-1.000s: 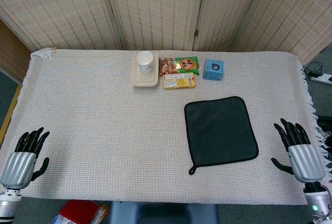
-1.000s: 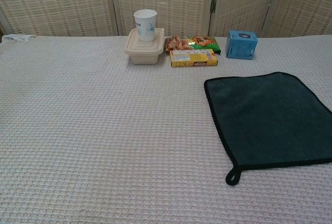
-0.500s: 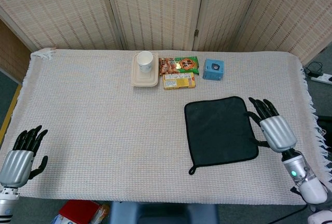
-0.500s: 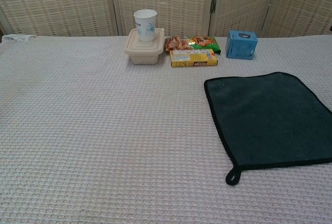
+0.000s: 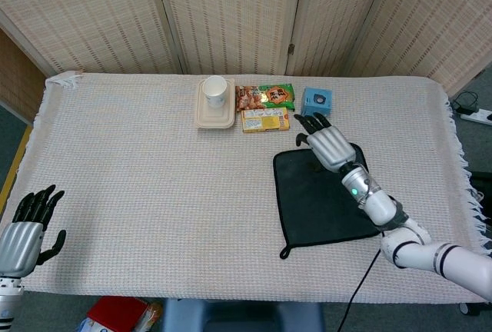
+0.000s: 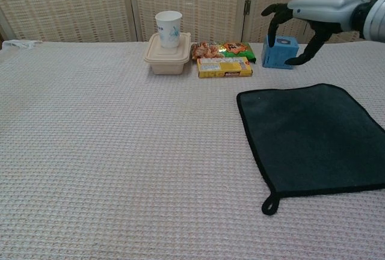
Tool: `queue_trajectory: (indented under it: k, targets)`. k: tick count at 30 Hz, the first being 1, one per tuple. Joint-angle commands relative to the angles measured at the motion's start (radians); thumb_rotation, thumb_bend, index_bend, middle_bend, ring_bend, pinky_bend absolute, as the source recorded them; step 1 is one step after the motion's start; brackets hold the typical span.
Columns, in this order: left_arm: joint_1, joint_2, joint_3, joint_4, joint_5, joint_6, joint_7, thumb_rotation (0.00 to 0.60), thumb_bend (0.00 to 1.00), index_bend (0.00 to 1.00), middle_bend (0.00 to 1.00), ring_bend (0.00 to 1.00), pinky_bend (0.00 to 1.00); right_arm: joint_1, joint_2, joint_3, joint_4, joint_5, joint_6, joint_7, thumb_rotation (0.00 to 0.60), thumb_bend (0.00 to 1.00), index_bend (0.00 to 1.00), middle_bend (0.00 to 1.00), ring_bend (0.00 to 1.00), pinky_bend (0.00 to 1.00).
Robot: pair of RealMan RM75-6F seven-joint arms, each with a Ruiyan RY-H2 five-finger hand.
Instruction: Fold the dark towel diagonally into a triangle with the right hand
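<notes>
From the head view, a long table is covered by a pale waffle-weave cloth (image 5: 154, 186) with fringed ends, and behind it stands a folding screen (image 5: 231, 17) of woven cane panels. A power strip (image 5: 480, 115) lies on the grey floor past the table's far right corner, and something red (image 5: 115, 315) shows under the near edge. Along the back of the table sit a beige lidded container (image 5: 214, 111) with a white paper cup (image 5: 216, 90) on top, a snack packet (image 5: 265, 96), a yellow box (image 5: 265, 121) touching the packet's near side, and a small blue box (image 5: 316, 103). The dark towel (image 5: 323, 197) lies flat and unfolded right of centre, its hanging loop at the near left corner. The right hand (image 5: 327, 142) is over the towel's far edge, palm down, fingers spread and holding nothing, with its arm stretched across the towel from the lower right. The left hand (image 5: 23, 232) is beside the near left edge of the table, fingers apart and empty.

From the chest view, the same cloth (image 6: 120, 151) fills the frame, the cane screen (image 6: 78, 4) rising right behind it. The container (image 6: 168, 52), cup (image 6: 169, 27), packet (image 6: 222, 49), yellow box (image 6: 224, 67) and blue box (image 6: 280, 51) line the back. The towel (image 6: 313, 136) lies flat at the right, running off the frame's right edge. The right hand (image 6: 304, 19) hangs in the air above the table, well clear of the towel, fingers loosely curved downward and apart, gripping nothing; it partly covers the blue box from this angle. The left hand does not appear here.
</notes>
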Motion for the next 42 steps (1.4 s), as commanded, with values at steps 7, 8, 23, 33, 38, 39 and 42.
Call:
queue_trajectory:
  k: [7,8,23,33,38,39,42]
  targets:
    - [0.002,0.010,-0.007,0.006,-0.011,0.004,-0.025,0.600,0.54,0.05,0.03,0.00,0.00,0.123,-0.173,-0.019,0.210,0.064,-0.097,-0.055,0.600,0.37,0.42,0.07,0.09,0.04]
    - [0.002,0.011,-0.008,0.007,-0.012,0.002,-0.027,0.600,0.54,0.05,0.03,0.00,0.00,0.131,-0.184,-0.022,0.226,0.069,-0.104,-0.058,0.600,0.37,0.42,0.07,0.09,0.04]
    - [-0.003,0.013,-0.010,0.016,-0.024,-0.014,-0.045,0.600,0.54,0.04,0.03,0.00,0.00,0.220,-0.356,-0.071,0.500,0.084,-0.195,-0.051,0.600,0.42,0.42,0.07,0.09,0.04]
    - [-0.003,0.018,-0.014,0.022,-0.030,-0.015,-0.063,0.600,0.54,0.03,0.03,0.00,0.00,0.266,-0.454,-0.079,0.645,0.072,-0.244,0.000,0.600,0.42,0.43,0.07,0.09,0.04]
    - [-0.004,0.020,-0.015,0.026,-0.031,-0.016,-0.074,0.600,0.54,0.03,0.03,0.00,0.00,0.286,-0.492,-0.084,0.707,0.058,-0.264,0.029,0.600,0.43,0.44,0.07,0.09,0.04]
    - [-0.004,0.021,-0.016,0.027,-0.031,-0.015,-0.076,0.600,0.54,0.03,0.03,0.00,0.00,0.289,-0.498,-0.085,0.718,0.055,-0.266,0.033,0.600,0.43,0.44,0.07,0.09,0.04]
    - [-0.003,0.023,-0.017,0.028,-0.032,-0.013,-0.082,0.600,0.54,0.03,0.03,0.00,0.00,0.299,-0.516,-0.089,0.749,0.047,-0.278,0.047,0.600,0.43,0.45,0.07,0.09,0.04]
